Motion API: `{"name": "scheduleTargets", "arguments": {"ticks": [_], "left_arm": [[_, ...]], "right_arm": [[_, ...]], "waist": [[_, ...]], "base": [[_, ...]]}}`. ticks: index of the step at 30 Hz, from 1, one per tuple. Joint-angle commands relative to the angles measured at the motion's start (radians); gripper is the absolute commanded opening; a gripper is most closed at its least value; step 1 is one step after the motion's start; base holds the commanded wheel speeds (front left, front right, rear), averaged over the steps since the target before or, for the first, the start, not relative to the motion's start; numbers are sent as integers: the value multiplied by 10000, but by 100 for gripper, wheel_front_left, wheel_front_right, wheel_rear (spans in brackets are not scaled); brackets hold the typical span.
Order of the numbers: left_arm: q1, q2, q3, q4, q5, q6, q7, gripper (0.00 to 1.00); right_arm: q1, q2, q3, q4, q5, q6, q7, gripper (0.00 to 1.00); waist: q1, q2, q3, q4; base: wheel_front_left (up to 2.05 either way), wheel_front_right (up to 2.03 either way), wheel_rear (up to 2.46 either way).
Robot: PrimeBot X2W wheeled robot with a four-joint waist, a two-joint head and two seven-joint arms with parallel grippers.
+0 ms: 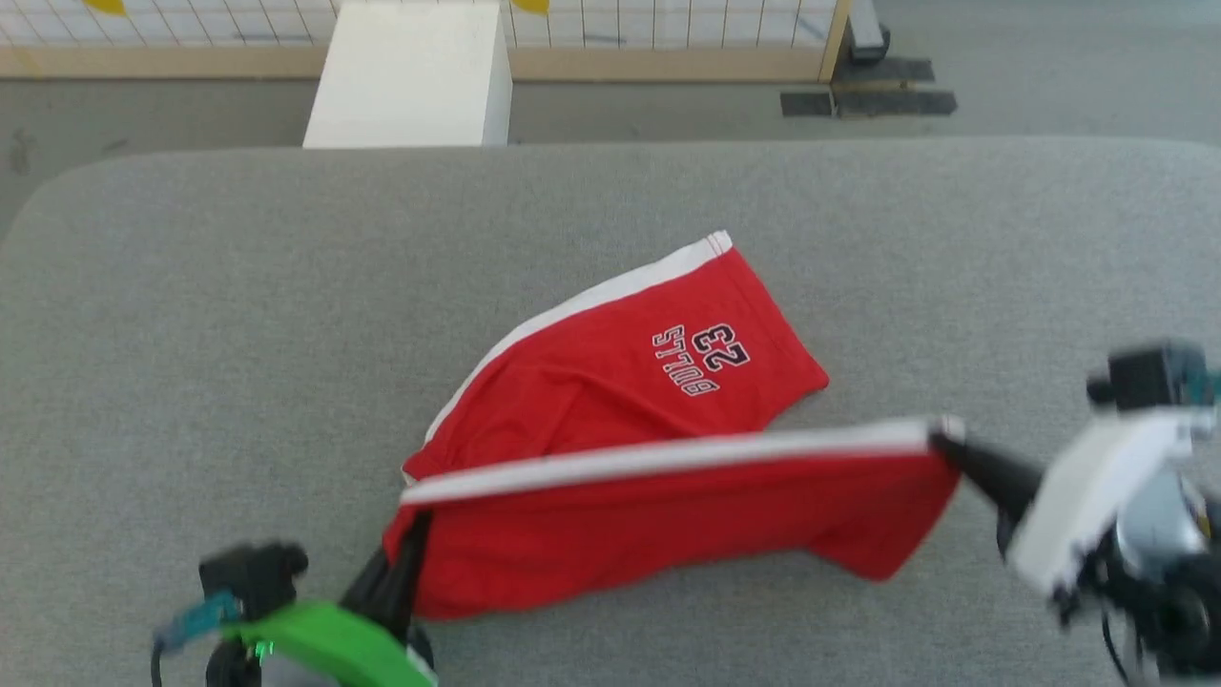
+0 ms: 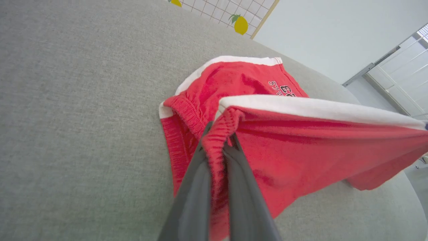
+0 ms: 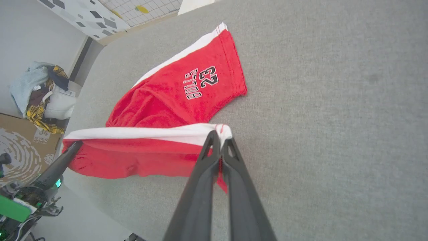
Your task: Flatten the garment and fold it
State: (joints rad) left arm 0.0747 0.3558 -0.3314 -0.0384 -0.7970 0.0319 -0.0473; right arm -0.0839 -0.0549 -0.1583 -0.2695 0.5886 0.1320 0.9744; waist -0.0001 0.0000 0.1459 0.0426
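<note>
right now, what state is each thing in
garment: near leg lifted and stretched between both end effectors, far leg lying on the grey surface, not yet flat or folded
left end effector: shut on the garment's waistband end
right end effector: shut on the garment's striped hem corner

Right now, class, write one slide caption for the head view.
Left gripper and right gripper hold bright red white-striped fabric shorts taut over grey table.
</note>
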Motion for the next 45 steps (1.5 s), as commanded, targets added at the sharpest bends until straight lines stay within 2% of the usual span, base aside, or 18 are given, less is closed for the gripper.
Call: {"name": "scheduleTargets", "arguments": {"ticks": [1,4,8,16,27,39,40,41,45], "left_arm": [[-346,-68,108,36,-147,89,65,0],[-992,-219,143,135,-258,287,385,0],[-1544,-460,196,111,-414,418,517,0],[-2452,-667,175,351,-536,214,538,0],[-3241,-806,27,872,-467,-33,457,0],[-3282,-993,62,1269,-704,-78,333,0],[-3275,-1033,60,1276,-755,-93,333,31],[-3270,-1038,27,1275,-781,-123,370,100],[-3211,-1004,48,1177,-846,-117,403,100]], "right_arm": [[-491,3,-44,331,-194,-13,-152,0],[-2221,36,-21,1787,-441,-13,-687,0],[-3980,43,533,3472,-945,-13,-1498,0],[-6735,45,1446,6369,-1938,-13,-3122,0],[-8763,46,2186,9481,-2618,-13,-4564,0],[-9661,47,2071,11850,-3056,-13,-5689,0],[-9689,47,2055,11973,-2994,-13,-5776,42],[-9737,47,2042,12094,-2933,-13,-5924,100],[-9822,47,2244,12313,-2434,-13,-6388,100]], "waist": [[1,0,381,21],[1,0,857,73],[1,0,1516,244],[1,0,2543,818],[1,0,3415,1275],[1,0,3277,1463],[1,0,3221,1468],[1,0,3145,1463],[1,0,2679,1411]], "base": [[0,0,0],[0,0,0],[0,0,0],[0,0,0],[0,0,0],[0,0,0],[0,0,0],[0,0,0],[0,0,0]]}}
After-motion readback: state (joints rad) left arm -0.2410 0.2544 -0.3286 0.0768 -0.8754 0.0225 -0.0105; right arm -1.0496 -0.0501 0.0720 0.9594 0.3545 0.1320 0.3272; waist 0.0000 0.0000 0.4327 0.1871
